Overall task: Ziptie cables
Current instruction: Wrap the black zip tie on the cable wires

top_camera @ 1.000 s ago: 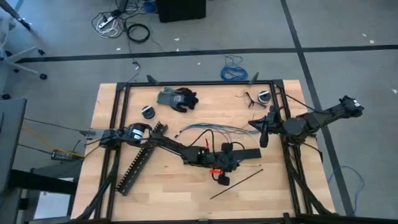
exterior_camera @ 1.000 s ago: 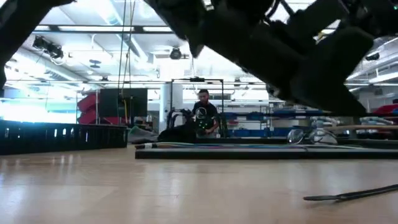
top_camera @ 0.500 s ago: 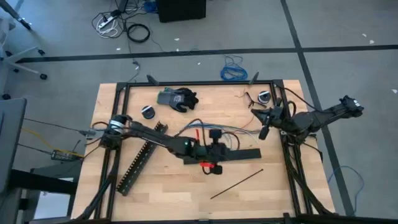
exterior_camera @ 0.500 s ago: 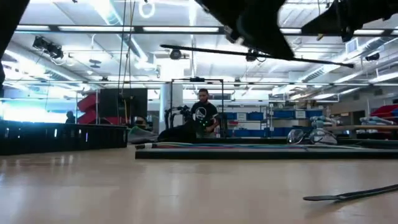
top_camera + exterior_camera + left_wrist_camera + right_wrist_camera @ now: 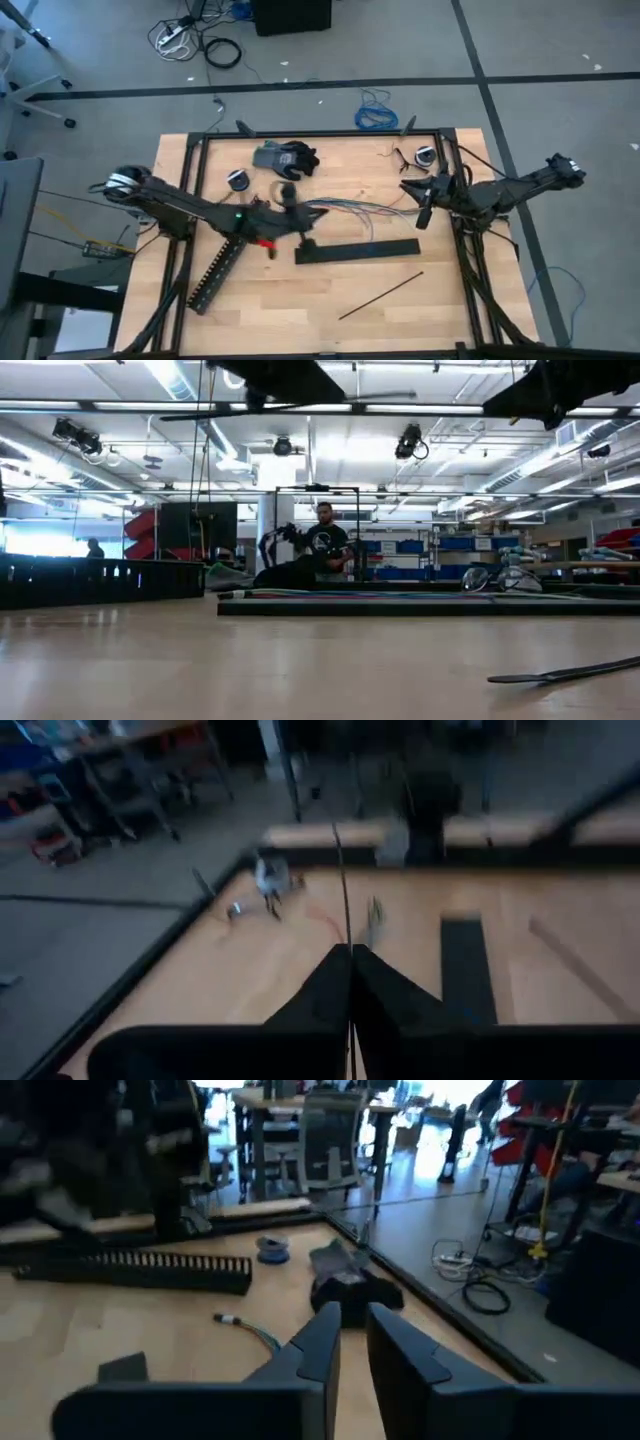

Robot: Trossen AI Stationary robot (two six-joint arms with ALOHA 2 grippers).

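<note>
Above bench [image 5: 300, 300] middle, left tool [image 5: 290, 215] pinched on ziptie [image 5: 343, 900]; right tool [image 5: 421, 212] slightly parted, empty, beside cables [image 5: 350, 209].

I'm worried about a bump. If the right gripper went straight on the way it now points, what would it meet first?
Probably the dark glove, dead ahead of the right gripper in its wrist view; only bare table lies between. Depth is unclear, so it might touch wood first.

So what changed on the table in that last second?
The left gripper, shut on a ziptie, pulled back from the table's middle toward its left side, near the cables. The right gripper, the black bar and the other ziptie on the table stayed put.
</note>
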